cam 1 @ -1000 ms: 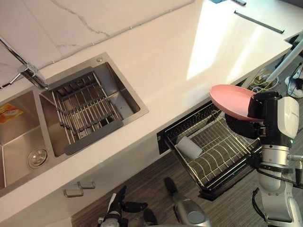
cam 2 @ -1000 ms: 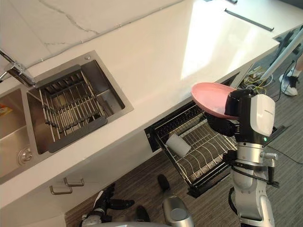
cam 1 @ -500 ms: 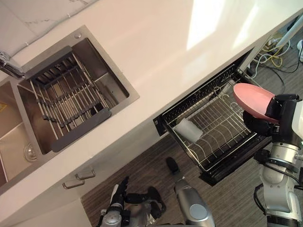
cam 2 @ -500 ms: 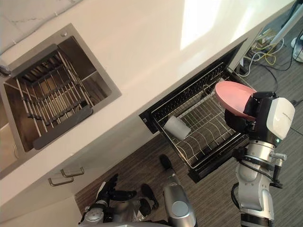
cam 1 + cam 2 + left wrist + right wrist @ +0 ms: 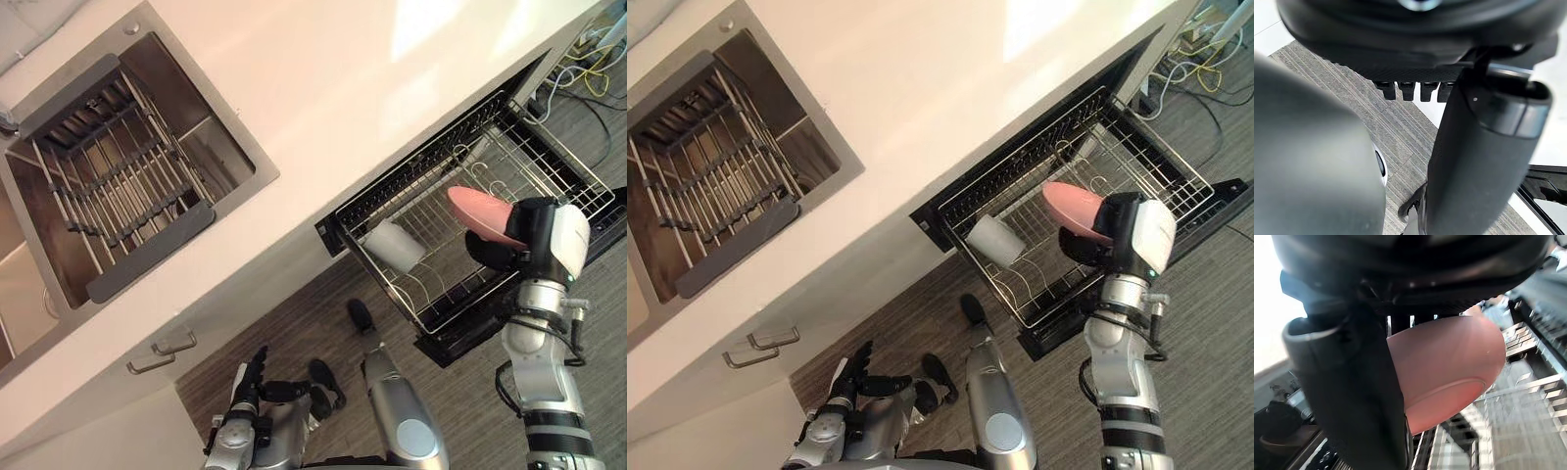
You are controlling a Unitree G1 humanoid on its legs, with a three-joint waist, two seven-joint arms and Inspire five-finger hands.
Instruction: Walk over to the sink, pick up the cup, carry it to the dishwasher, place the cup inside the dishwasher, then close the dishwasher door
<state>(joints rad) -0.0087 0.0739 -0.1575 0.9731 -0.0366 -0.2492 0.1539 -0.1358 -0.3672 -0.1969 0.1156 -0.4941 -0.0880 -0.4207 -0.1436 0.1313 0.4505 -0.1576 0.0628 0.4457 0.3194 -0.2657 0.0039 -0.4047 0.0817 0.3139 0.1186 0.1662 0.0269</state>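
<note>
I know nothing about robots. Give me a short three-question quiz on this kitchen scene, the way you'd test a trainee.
1. True or false: the white cup stands upright in the sink.
2. What does the right robot hand hold? A) a fork B) a pink bowl C) a sponge
3. Fill in: the cup lies in the dishwasher's pulled-out wire ____.

Key
1. False: it lies on its side in the dishwasher.
2. B
3. rack
</note>
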